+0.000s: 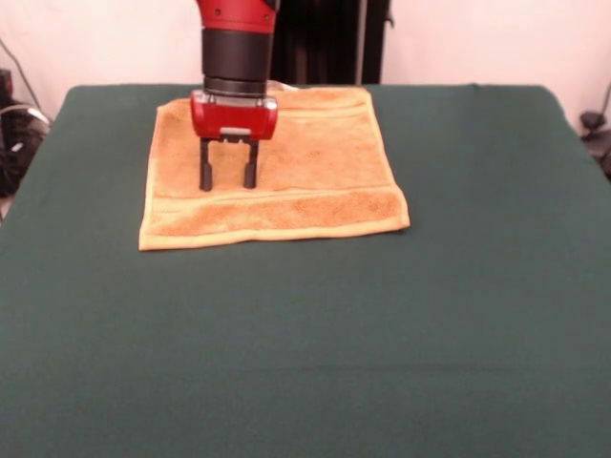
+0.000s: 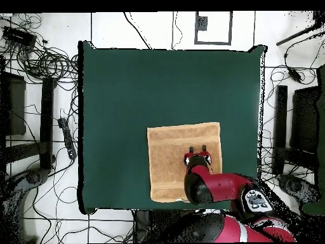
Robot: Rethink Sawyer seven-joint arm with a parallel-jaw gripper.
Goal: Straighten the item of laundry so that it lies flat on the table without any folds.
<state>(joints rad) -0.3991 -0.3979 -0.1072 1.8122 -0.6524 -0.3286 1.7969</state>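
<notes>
The golden-orange towel point(image 1: 286, 172) lies spread out on the dark green table point(image 1: 382, 334), at the far side near the robot, with its woven band toward the camera. It looks nearly flat; a small fold shows at its far edge behind the arm. In the overhead view the towel point(image 2: 171, 159) lies at the table's point(image 2: 127, 95) lower right. My gripper point(image 1: 228, 181) hangs open and empty over the towel's left half, fingertips just above or touching the cloth. In the overhead view the gripper point(image 2: 197, 150) is over the towel's right part.
Cables and stands point(image 2: 44, 63) lie on the floor around the table. The towel's far edge is close to the table's far edge point(image 1: 430, 88).
</notes>
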